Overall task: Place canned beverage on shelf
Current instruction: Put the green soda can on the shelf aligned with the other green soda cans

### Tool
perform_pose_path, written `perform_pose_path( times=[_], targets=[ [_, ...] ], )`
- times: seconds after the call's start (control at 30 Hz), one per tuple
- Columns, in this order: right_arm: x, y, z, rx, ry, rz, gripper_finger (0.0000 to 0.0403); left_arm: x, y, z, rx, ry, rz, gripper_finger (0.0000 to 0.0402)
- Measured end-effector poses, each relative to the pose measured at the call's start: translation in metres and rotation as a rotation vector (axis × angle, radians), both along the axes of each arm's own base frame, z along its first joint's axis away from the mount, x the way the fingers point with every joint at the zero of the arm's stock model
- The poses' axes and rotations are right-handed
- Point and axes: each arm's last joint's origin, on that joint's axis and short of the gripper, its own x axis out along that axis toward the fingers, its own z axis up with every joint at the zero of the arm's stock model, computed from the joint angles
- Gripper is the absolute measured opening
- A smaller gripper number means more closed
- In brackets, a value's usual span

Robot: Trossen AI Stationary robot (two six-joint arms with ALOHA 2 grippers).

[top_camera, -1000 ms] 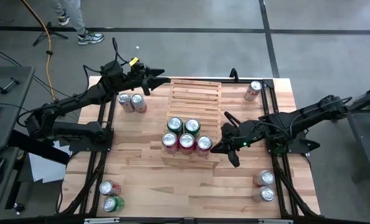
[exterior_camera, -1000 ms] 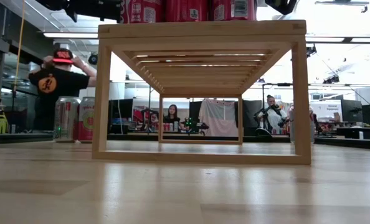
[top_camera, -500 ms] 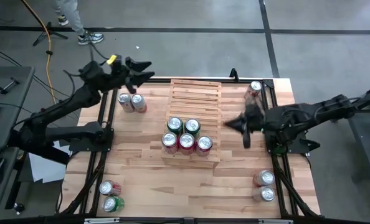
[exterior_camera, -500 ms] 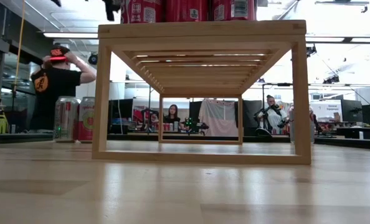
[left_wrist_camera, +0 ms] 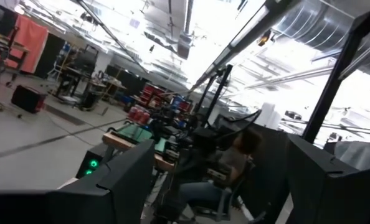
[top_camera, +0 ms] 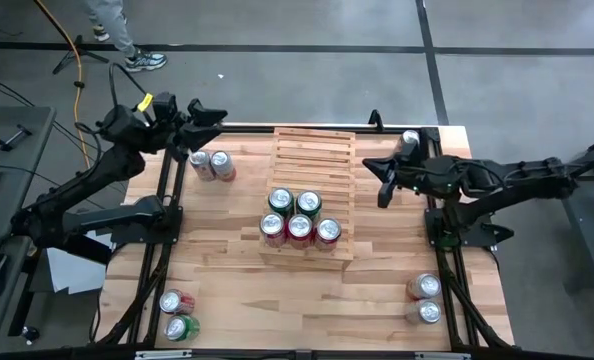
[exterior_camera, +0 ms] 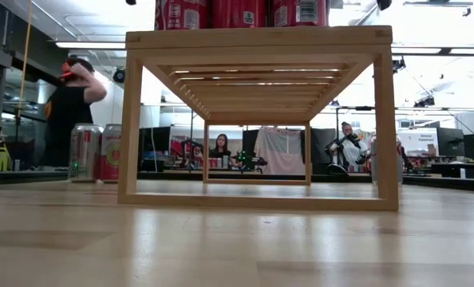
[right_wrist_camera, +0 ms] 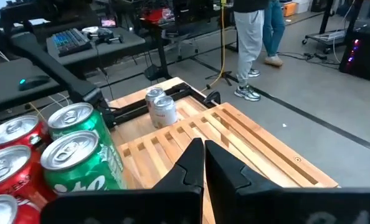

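1. Five cans (top_camera: 297,217) are seen on the front of the shelf (top_camera: 314,155); its back slats are bare.
2. The left tool (top_camera: 209,113), open and empty, is raised near two cans (top_camera: 211,165) on the table (top_camera: 237,290).
3. The right tool (top_camera: 382,190), shut and empty, hangs beside the shelf.
4. A between-cans step is judged; next, another can must be gripped.

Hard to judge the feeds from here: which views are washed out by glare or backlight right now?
Low view: bright ceiling lights behind the shelf wash out the top, cans on it cropped. Left wrist view: tilted up at glaring ceiling lights, monitors dark, no table visible. High view: evenly lit. Right wrist view: clear, shut right hand over the shelf slats.
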Motion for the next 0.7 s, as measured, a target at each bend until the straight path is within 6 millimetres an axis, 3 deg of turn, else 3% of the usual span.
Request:
perform_pose_path(
  times=[0.7],
  targets=[
    [0.0012,-0.0069,-0.0005,0.008,0.003,-0.014,0.0,-0.0007,-0.0003,-0.0008,-0.006,0.008,0.006,0.0259]
  ],
)
